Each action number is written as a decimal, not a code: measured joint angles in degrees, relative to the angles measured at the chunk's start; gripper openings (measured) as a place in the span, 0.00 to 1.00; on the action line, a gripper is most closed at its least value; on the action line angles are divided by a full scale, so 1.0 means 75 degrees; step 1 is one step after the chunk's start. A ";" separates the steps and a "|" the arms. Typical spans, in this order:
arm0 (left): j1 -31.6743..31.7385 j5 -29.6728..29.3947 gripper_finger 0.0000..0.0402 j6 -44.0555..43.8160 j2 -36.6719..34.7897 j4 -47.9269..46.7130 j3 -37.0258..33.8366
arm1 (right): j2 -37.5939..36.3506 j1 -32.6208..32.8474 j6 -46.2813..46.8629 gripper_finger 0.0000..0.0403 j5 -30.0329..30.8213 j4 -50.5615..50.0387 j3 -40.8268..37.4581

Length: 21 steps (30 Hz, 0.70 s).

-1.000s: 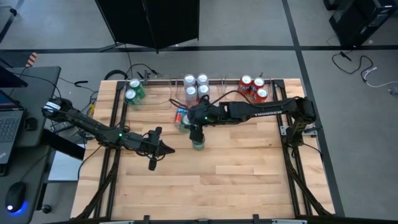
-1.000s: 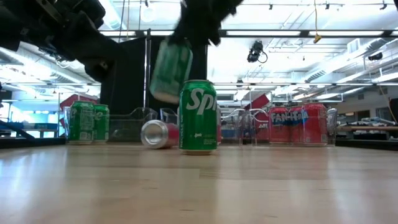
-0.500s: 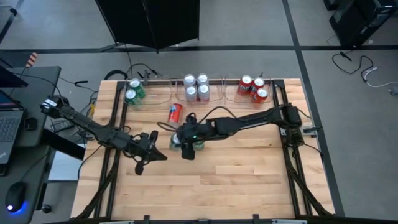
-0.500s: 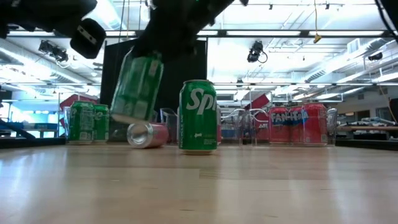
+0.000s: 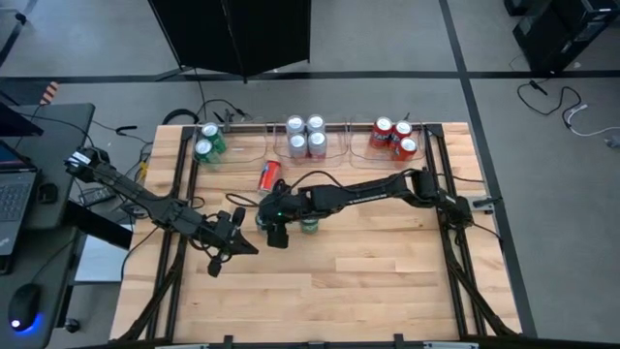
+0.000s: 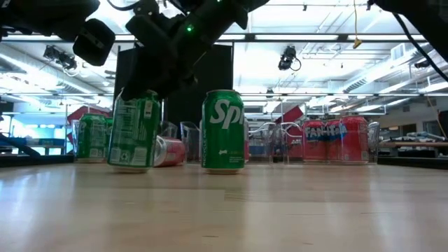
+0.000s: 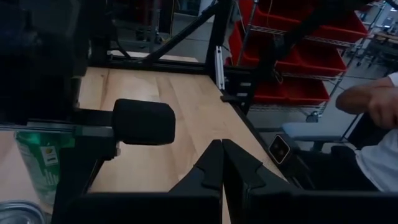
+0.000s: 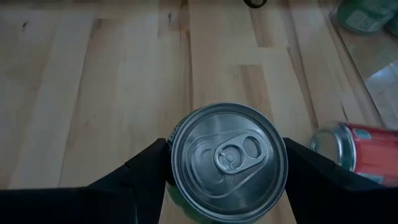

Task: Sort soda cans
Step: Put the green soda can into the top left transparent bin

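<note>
Clamping my right gripper (image 8: 227,163) around a green can (image 6: 134,130), I hold it upright on the table (image 5: 387,281). My left gripper (image 5: 232,237), fingers pressed together, waits just left of it.

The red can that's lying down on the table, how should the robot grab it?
The red can lies on its side near the silver-white cans, so its top can't be pinched from above like an upright one. Best guess: come straight down and close the fingers across the middle of its round body, one on each long side, so it can't roll away.
</note>
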 joint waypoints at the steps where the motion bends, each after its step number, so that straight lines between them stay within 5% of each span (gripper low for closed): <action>1: 0.0000 -0.0038 0.01 0.0000 0.0000 -0.0018 0.0000 | 0.0033 0.0000 -0.0043 0.62 0.0000 0.0037 0.0020; 7: 0.0000 -0.0071 0.01 0.0000 0.0000 0.0015 0.0000 | 0.0081 -0.0003 -0.0217 0.64 0.0000 -0.0097 0.0275; 13: 0.0000 -0.0065 0.05 0.0001 -0.0003 -0.0309 0.0403 | -0.0010 0.0035 -0.0204 0.95 0.0055 -0.0445 0.0827; 21: 0.0000 -0.0029 0.05 0.0263 0.0000 -0.0868 0.0956 | -0.0166 0.0217 -0.0689 0.69 0.0513 -0.2512 0.2209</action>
